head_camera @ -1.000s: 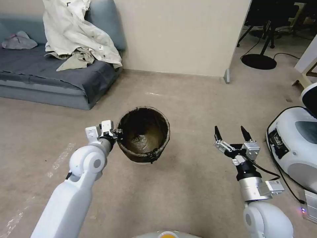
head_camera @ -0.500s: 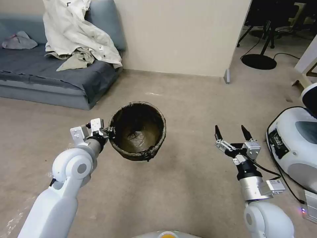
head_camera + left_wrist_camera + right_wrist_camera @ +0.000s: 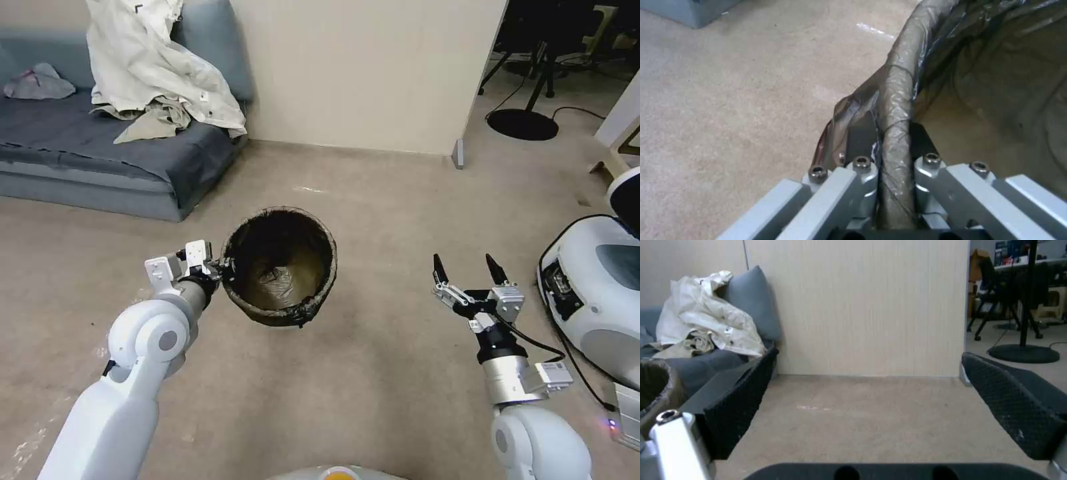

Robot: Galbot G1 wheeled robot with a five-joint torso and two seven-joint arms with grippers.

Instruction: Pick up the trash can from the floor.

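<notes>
Left gripper pinches the bag-wrapped rim of the trash can, one finger inside, one outside, at the can's left side. Can tilts, mouth facing up toward the camera, over the floor in front of the sofa. Right gripper spread wide, holding nothing, well right of the can.

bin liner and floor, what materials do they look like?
Liner of the trash can: thin glossy plastic film, going by the wrinkles and sheen over the rim where the left gripper pinches it. Floor: matte beige, finely textured, possibly low-pile carpet or vinyl.
</notes>
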